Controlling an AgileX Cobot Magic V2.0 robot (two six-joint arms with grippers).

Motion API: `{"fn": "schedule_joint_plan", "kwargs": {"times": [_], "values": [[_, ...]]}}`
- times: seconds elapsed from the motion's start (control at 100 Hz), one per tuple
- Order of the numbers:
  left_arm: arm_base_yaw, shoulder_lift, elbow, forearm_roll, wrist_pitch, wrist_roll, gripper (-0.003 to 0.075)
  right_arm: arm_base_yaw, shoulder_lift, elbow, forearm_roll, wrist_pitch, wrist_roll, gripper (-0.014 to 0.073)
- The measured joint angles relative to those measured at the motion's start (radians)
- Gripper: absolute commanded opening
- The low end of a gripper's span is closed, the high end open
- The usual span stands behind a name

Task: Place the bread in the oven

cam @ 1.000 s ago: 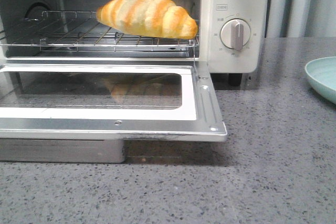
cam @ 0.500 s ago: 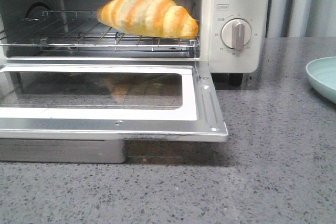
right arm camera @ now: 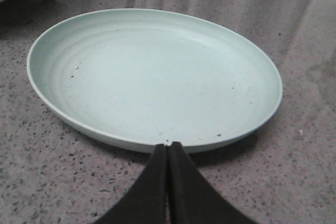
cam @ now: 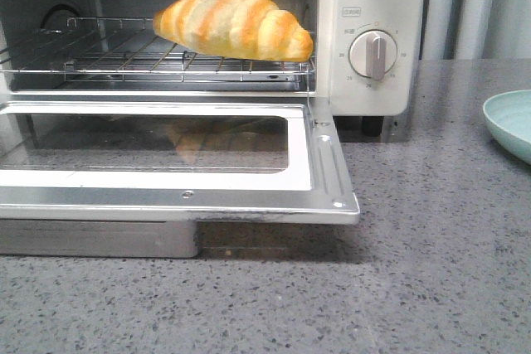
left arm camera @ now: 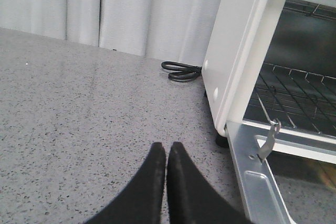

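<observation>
The bread (cam: 236, 22), a golden-orange roll with pale stripes, lies on the wire rack (cam: 124, 60) inside the cream-white oven (cam: 369, 39), towards the rack's right end. The glass door (cam: 166, 159) hangs open, flat over the table. Neither gripper shows in the front view. My left gripper (left arm camera: 167, 149) is shut and empty above the grey counter, beside the oven's (left arm camera: 236, 61) left outer wall. Shut and empty too, my right gripper (right arm camera: 167, 147) hovers at the near rim of a pale green plate (right arm camera: 152, 72).
The plate (cam: 510, 122) sits on the speckled grey counter to the right of the oven. A black power cord (left arm camera: 181, 71) lies coiled behind the oven's left side. Pale curtains hang at the back.
</observation>
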Motion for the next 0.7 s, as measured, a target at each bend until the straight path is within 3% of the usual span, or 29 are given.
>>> {"fn": "schedule_joint_plan", "kwargs": {"times": [0.19,0.43,0.7], "values": [[0.000,0.000,0.000,0.000,0.000,0.000,-0.0021,-0.010,0.000,0.000,0.038,0.000,-0.068,-0.0076],[0.000,0.000,0.000,0.000,0.000,0.000,-0.0021,-0.110,0.000,0.000,0.068,0.000,-0.075,-0.0076],[0.000,0.000,0.000,0.000,0.000,0.000,-0.0021,-0.053,0.000,0.000,0.072,0.000,-0.077,-0.0076]]}}
